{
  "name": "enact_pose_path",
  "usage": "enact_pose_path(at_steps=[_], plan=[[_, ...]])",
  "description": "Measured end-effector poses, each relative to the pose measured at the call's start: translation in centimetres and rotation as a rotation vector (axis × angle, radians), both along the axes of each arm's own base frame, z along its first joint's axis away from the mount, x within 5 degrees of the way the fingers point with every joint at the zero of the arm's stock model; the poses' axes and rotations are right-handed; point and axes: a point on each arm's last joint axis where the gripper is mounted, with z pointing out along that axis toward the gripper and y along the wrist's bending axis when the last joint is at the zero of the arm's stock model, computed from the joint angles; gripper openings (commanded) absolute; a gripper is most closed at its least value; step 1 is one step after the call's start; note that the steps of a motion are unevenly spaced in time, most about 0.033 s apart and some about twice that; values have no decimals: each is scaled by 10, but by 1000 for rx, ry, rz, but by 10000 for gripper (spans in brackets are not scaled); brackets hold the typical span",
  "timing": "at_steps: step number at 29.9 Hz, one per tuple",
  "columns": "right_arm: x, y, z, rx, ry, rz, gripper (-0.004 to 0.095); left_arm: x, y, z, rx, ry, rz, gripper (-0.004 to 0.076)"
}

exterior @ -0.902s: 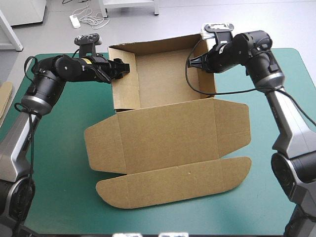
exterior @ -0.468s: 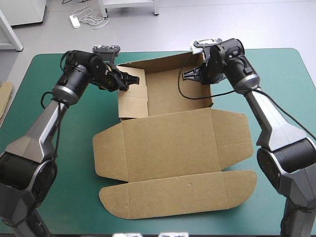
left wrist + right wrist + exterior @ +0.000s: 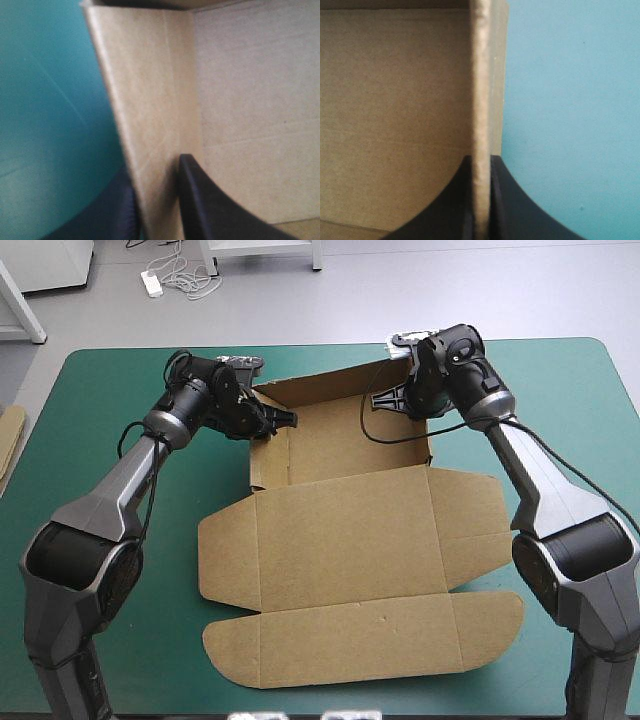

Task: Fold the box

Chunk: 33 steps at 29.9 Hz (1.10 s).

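We find the brown box (image 3: 340,540) lying in the middle of the table (image 3: 560,380), on its teal-green cover; its tray half stands toward the far edge with walls raised, and its lid and flaps lie flat toward the near edge. The left hand (image 3: 278,421) sits at the tray's left wall near the far corner; in the left wrist view we see this hand (image 3: 155,167) pinching that wall of the box (image 3: 240,75), one black finger inside the tray and the other outside over the cover. The right hand (image 3: 386,400) sits at the tray's right wall near its far corner; its own view shows the hand (image 3: 481,160) all but pressed together on the wall's edge, the box (image 3: 395,100) interior to one side, the cover (image 3: 570,100) to the other. An edge of more board (image 3: 10,435) shows at the table's left edge.
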Motion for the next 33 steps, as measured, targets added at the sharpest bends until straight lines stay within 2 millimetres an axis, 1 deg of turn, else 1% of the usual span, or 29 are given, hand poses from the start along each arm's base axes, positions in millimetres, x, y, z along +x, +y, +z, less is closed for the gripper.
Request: enact_pose_path(at_steps=[4, 9, 15, 19, 21, 24, 26, 28, 33], plan=[[1, -3, 0, -12, -6, -18, -3, 3, -2, -1, -15, -24, -4, -5], [1, -3, 0, 6, -1, -38, -3, 4, -1, 1, -9, -41, -5, -8], [1, 0, -2, 29, 13, -35, -3, 3, 2, 14, 22, -39, -7, -9], [5, 4, -13, 55, 49, -29, -3, 1, 5, 24, 60, -25, -12, -8], [7, 7, -20, 67, 71, -26, -3, 3, 6, 23, 84, -1, -15, -8], [10, 10, -32, 74, 109, -22, -3, 9, 5, 11, 116, 41, -24, -8], [13, 11, -41, 66, 129, -22, -3, 16, 3, -4, 124, 73, -27, -8], [14, 11, -49, 56, 149, -21, -3, 22, 2, -13, 116, 77, -26, -8], [16, 11, -66, 25, 187, -22, -3, 28, -1, -22, 103, 79, -34, -9]])
